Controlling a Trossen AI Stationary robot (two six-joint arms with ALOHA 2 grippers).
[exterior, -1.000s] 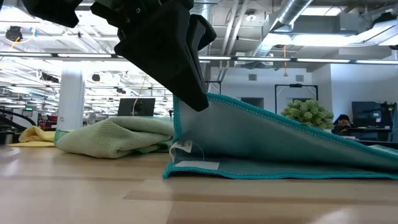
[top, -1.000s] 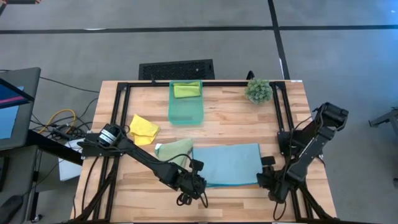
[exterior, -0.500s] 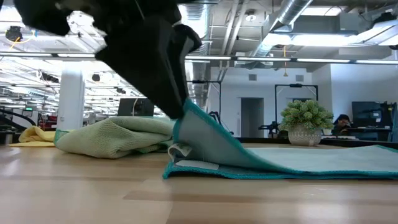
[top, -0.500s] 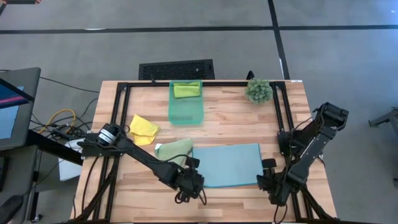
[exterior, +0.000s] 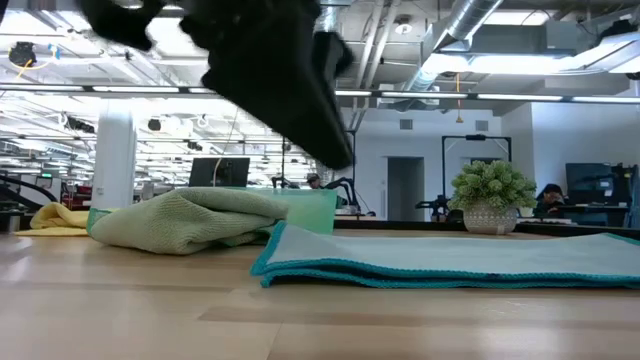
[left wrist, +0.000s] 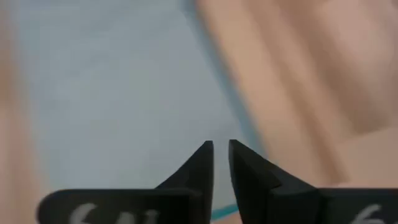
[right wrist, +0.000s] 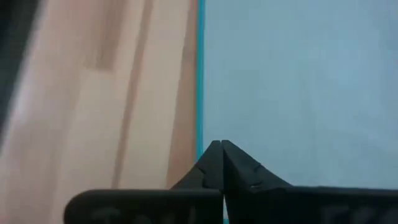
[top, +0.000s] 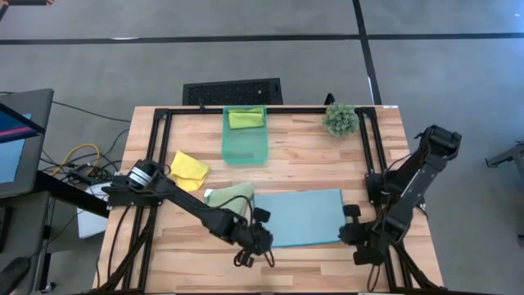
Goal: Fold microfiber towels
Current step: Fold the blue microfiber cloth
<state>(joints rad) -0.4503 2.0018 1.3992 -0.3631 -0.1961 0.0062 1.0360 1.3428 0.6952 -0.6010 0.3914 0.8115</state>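
The light blue towel [top: 301, 217] lies flat on the table [top: 303, 160], folded into a rectangle with its layers stacked [exterior: 450, 262]. My left gripper [top: 264, 242] hovers over the towel's near left corner [left wrist: 124, 93], shut to a thin slit with nothing in it [left wrist: 221, 149]. In the low view it hangs clear above the cloth [exterior: 335, 150]. My right gripper [top: 347, 231] is shut [right wrist: 221, 144] over the towel's right edge [right wrist: 200, 74]. A pale green towel [top: 231, 197] lies crumpled at the blue one's left. A yellow towel [top: 189, 168] lies farther left. A lime green towel [top: 246, 119] sits in the bin.
A translucent teal bin [top: 246, 146] stands at the far middle of the table. A small spiky green plant [top: 340, 120] stands at the far right. A black frame rail [top: 155, 156] runs along the table's sides. Bare wood lies along the near edge [exterior: 300, 320].
My left gripper has let go of the blue towel's near left corner, which it held raised. That upper layer has dropped flat onto the layer below. The gripper has then moved slightly toward the table's right, clear above the cloth.
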